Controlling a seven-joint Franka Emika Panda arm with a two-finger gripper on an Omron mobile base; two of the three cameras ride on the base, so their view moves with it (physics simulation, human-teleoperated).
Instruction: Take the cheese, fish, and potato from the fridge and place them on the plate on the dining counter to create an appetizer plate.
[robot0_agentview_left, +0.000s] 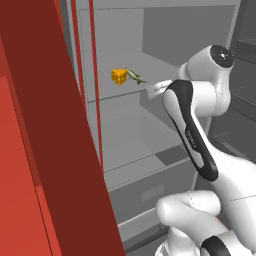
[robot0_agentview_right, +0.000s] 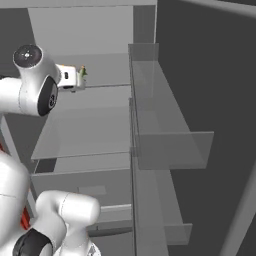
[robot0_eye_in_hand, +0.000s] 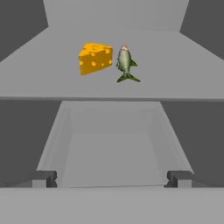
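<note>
An orange-yellow cheese wedge (robot0_eye_in_hand: 95, 57) and a slim green-grey fish (robot0_eye_in_hand: 125, 64) lie side by side on an upper shelf (robot0_eye_in_hand: 175, 78) of the grey fridge (robot0_agentview_left: 130, 125). The cheese (robot0_agentview_left: 119, 76) is to the left of the fish (robot0_agentview_left: 134, 76); the fish (robot0_agentview_right: 82, 71) peeks out just past the hand. My gripper (robot0_eye_in_hand: 111, 179) hangs in front of the shelf edge, short of both items, open with its fingertips (robot0_eye_in_hand: 43, 178) wide apart and nothing between them. The white hand (robot0_agentview_left: 159, 87) points into the fridge. The potato, plate and dining counter are out of view.
Red panelling (robot0_agentview_left: 45, 150) stands close on the left of the fridge opening. The open fridge door with clear bins (robot0_agentview_right: 170, 145) stands to the right. More grey shelves (robot0_agentview_left: 140, 155) and a drawer (robot0_agentview_left: 150, 192) lie below the hand.
</note>
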